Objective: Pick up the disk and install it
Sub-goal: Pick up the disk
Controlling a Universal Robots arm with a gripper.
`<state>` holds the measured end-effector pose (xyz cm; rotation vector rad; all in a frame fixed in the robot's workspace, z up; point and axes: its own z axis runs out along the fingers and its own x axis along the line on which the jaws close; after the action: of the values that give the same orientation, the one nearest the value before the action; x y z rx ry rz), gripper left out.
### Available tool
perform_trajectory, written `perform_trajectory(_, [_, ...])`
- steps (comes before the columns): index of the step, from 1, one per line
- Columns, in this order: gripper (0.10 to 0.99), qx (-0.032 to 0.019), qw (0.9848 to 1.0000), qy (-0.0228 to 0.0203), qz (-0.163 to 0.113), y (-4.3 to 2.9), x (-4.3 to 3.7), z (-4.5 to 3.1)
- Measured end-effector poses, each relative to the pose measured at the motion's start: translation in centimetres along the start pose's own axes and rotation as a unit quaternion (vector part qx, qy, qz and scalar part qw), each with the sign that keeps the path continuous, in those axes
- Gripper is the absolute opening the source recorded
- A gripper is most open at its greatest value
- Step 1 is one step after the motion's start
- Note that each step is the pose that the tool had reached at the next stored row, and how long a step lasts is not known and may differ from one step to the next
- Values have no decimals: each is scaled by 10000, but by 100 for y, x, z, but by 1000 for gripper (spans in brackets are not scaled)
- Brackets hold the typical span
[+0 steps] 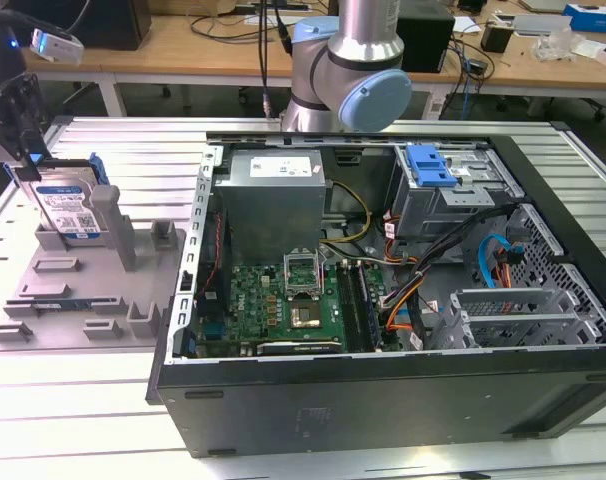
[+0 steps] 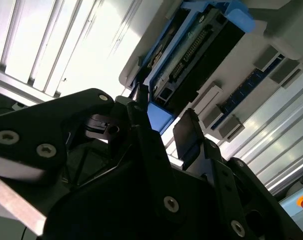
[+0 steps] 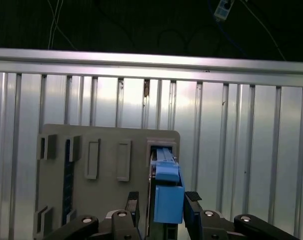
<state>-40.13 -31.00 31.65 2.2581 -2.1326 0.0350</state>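
The pincer (image 3: pixel 163 199) is spread. In the first wrist view its two fingers (image 3: pixel 192 201) stand one on each side of the disk (image 3: pixel 166 175), around the blue frame at its upper edge. The second wrist view shows a gap beside the blue part, so I judge that it is straddling the disk, not pinching it. I cannot tell whether either pad already touches.

The disk stands on edge in a slot of the grey holder (image 1: pixel 83 300). The holder lies on the slatted metal table (image 1: pixel 83 410), outside the computer case (image 1: pixel 383 400) and just beside the case's wall on the exterior view's left. So the task is at its start. The pincer is in place for the grasp, but the disk is not lifted and nothing has been carried to the case.

Inside the case, at the far corner on the exterior view's right, sits the drive cage (image 1: pixel 448 205) with a blue latch (image 1: pixel 428 165) on top. At the far corner on the exterior view's left sits a grey metal box (image 1: pixel 273 205). The arm's base (image 1: pixel 348 60) rises just behind the case.

The count is one pincer, one disk, one holder, one case, one drive cage, one grey box and one arm.
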Motion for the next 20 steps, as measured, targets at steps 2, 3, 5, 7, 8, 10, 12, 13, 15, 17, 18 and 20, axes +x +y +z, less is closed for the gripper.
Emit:
perform_trajectory(2, [482, 0, 10000, -8, 0, 0, 0, 14])
perform_trajectory(3, [482, 0, 10000, -10, 0, 0, -1, 16])
perform_trajectory(5, [482, 1, 10000, -14, 0, -1, -2, 21])
perform_trajectory(7, [482, 1, 10000, -15, -1, -1, -3, 25])
perform_trajectory(8, [482, 1, 10000, -15, -1, 1, -6, 27])
perform_trajectory(10, [482, 1, 10000, -15, 0, 8, -13, 31])
perform_trajectory(12, [482, 1, 10000, -15, -1, 14, -15, 38])
perform_trajectory(13, [482, 1, 10000, -15, -1, 14, -16, 44])
perform_trajectory(15, [482, 1, 10000, -15, 0, 16, -16, 57])
perform_trajectory(17, [482, 1, 10000, -15, 0, 16, -17, 66])
perform_trajectory(18, [482, 0, 10000, -15, 0, 16, -17, 69])
perform_trajectory(20, [482, 1, 10000, -17, 0, 16, -18, 79])
